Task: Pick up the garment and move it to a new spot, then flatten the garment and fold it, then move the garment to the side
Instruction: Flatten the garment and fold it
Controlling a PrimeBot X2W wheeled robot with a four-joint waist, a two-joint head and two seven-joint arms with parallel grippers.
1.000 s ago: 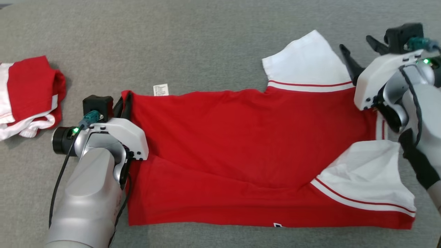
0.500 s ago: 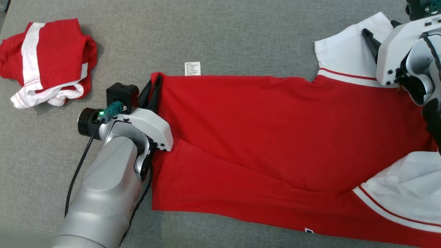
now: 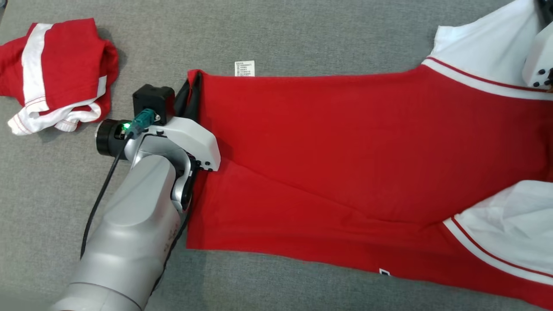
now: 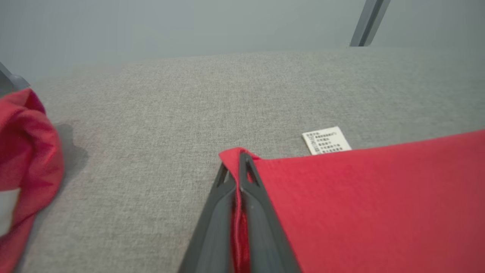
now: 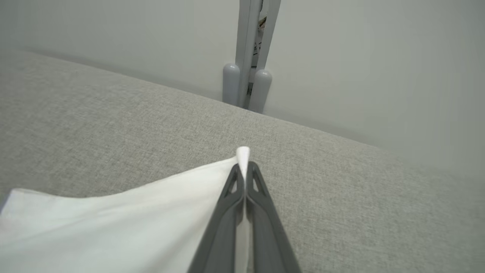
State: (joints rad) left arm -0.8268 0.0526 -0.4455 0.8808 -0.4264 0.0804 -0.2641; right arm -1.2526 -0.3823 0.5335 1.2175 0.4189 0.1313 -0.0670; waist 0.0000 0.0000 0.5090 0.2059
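Note:
The garment point(image 3: 345, 147) is a red shirt with white sleeves, spread across the grey cloth surface. My left gripper point(image 3: 194, 84) is shut on the garment's far left hem corner; the left wrist view shows red cloth pinched between the left gripper point(image 4: 238, 159) fingertips. A white care label point(image 3: 244, 68) sticks out from the far edge. My right gripper point(image 5: 244, 167) is shut on the corner of the far white sleeve point(image 5: 125, 223). In the head view only that arm's white housing point(image 3: 540, 60) appears at the right edge, over the sleeve point(image 3: 484, 43).
A second red and white garment point(image 3: 56, 73) lies crumpled at the far left. The grey surface point(image 3: 302, 34) ends at a pale wall with a grey post point(image 5: 250, 53) beyond my right gripper.
My right gripper has gone from open beside the far sleeve to shut on its corner. The head camera has shifted, so the scene sits further right. The left grip is unchanged.

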